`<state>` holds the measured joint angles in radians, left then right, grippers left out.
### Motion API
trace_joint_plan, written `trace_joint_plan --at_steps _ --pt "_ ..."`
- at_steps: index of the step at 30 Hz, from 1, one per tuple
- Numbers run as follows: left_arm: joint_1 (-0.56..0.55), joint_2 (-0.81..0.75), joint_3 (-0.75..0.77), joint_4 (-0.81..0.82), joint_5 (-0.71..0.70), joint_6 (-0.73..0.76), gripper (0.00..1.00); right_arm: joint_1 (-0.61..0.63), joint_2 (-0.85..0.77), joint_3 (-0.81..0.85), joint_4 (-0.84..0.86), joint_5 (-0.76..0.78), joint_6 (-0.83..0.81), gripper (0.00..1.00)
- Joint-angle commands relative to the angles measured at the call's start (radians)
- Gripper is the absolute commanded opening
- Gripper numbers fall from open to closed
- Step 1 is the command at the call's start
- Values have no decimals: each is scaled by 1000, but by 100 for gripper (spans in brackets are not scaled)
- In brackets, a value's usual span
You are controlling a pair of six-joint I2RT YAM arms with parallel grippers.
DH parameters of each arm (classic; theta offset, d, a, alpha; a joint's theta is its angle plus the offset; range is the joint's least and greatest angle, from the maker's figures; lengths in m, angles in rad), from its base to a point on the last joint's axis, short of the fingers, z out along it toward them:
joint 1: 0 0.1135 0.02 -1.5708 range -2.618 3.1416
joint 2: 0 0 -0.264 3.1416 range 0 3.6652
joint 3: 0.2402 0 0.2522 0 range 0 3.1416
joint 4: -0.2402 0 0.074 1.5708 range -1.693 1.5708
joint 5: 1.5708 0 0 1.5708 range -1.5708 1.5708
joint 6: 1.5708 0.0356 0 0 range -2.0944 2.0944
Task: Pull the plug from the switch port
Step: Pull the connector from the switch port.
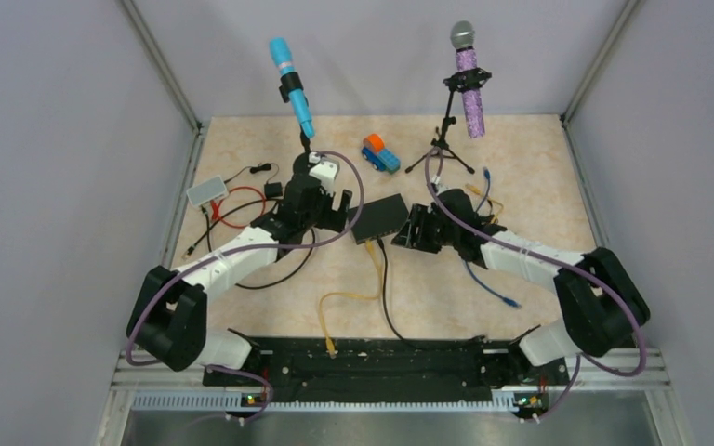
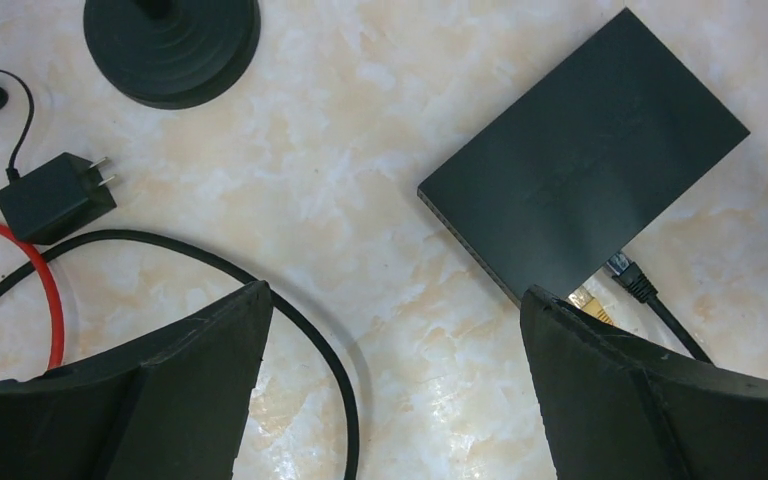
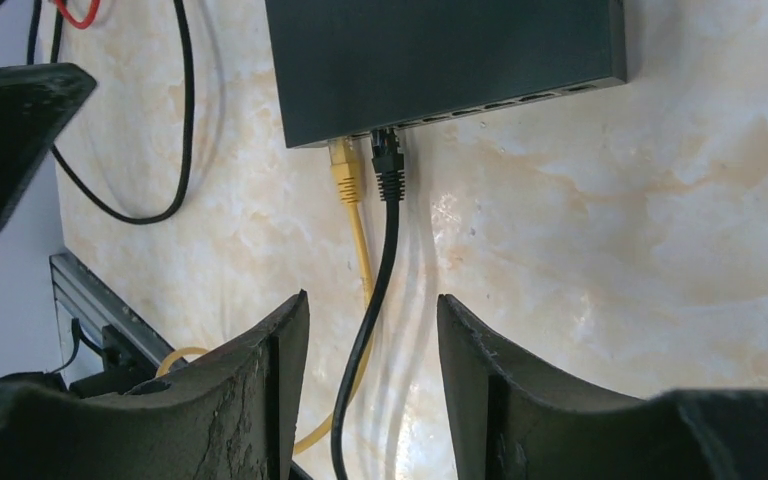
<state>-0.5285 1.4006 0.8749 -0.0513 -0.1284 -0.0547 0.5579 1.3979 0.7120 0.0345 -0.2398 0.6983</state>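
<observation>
A flat black switch (image 1: 381,218) lay near the middle of the marbled table (image 1: 539,149), between the two arms. Its row of ports (image 3: 480,108) ran along the edge facing the arm bases. At one end of that row, a yellow plug (image 3: 345,175) and a black plug (image 3: 387,165) sat side by side, both seated in their ports. Their cables trailed toward the near table edge. The right gripper (image 3: 372,300) hung just short of the plugs with its fingers apart. Both cables lay beyond the fingertips, not between them. The left gripper (image 2: 395,293) was spread wide and held nothing, beside the switch's other side. A black adapter (image 2: 55,197), a red cable (image 2: 50,290) and a round stand base (image 2: 172,45) lay near it.
</observation>
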Motion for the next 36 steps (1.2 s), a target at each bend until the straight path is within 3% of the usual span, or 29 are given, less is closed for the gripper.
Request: trace_joint_plan --at_steps 1,8,14,18,23,29,36 --pt "19 -57 -17 104 -20 -71 99 17 104 99 11 -75 -15 50" --pt "48 -94 -71 220 74 -107 99 17 252 142 70 -147 39 53" --pt "49 -47 -115 288 321 68 99 17 352 153 170 -188 100 53" --pt "50 -38 -121 286 340 100 99 16 367 127 244 -159 157 57" --pt "49 10 -58 189 347 94 99 10 418 143 274 -162 189 58" --pt "44 98 12 79 483 211 99 -7 432 70 388 -154 276 53" --pt "15 170 89 -34 395 341 99 -53 422 -8 463 -141 325 48"
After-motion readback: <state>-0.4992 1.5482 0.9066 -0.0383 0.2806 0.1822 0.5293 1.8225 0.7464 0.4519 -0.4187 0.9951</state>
